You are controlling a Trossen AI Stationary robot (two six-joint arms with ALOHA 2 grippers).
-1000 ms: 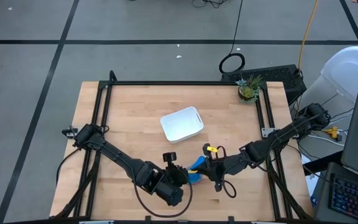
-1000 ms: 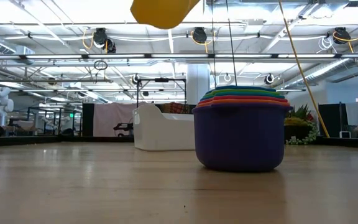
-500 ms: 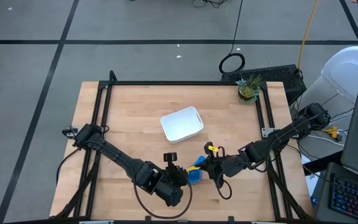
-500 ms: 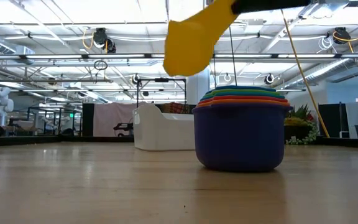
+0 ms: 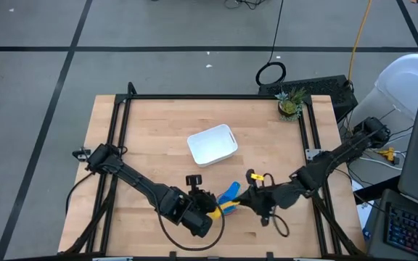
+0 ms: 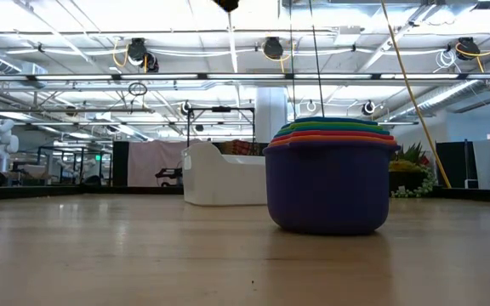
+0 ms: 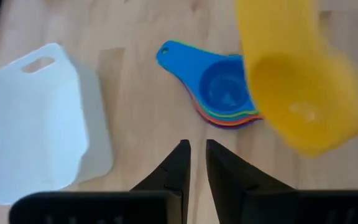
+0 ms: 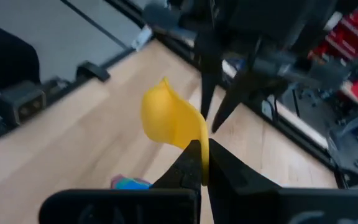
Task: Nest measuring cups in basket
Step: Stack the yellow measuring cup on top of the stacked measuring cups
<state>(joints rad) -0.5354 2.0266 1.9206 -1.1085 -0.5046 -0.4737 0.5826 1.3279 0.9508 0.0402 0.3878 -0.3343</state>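
1. Change: the right tool (image 8: pixel 201 163), clamped on the flat handle of the yellow plastic measuring cup (image 8: pixel 169 121), has shifted it only slightly over the stack, where it already was a second ago. In the low view the cup hung at top centre half a second ago and is now out of shot, so it has gone higher or nearer the camera.
2. Left tool (image 7: pixel 194 163): fingers nearly together, a thin gap, nothing between them. It hovers near the front edge of the wooden counter (image 5: pixel 151 138), pointing at the stack; the yellow cup hangs just past its tips.
3. Stack of nested plastic measuring cups (image 6: pixel 330 174) sits on the counter near the front, between the two tools: dark blue outermost, orange, green and light blue rims layered inside, the light blue handle fanned out on top.
4. White plastic basket (image 5: pixel 212 144) sits at counter centre, farther back and well apart from the stack. It looks empty.
5. My read: yellow is the last loose cup. It looks bigger than the light blue bowl on top, so dropping it in would not seat properly; could be a handover or a reorder.
6. Materials: cups are smooth, rigid, glossy plastic with round bowls and short flat handles. The basket is a shallow matte rectangular tray with rounded corners and a slot handle. The counter is pale wood planks in a black frame.
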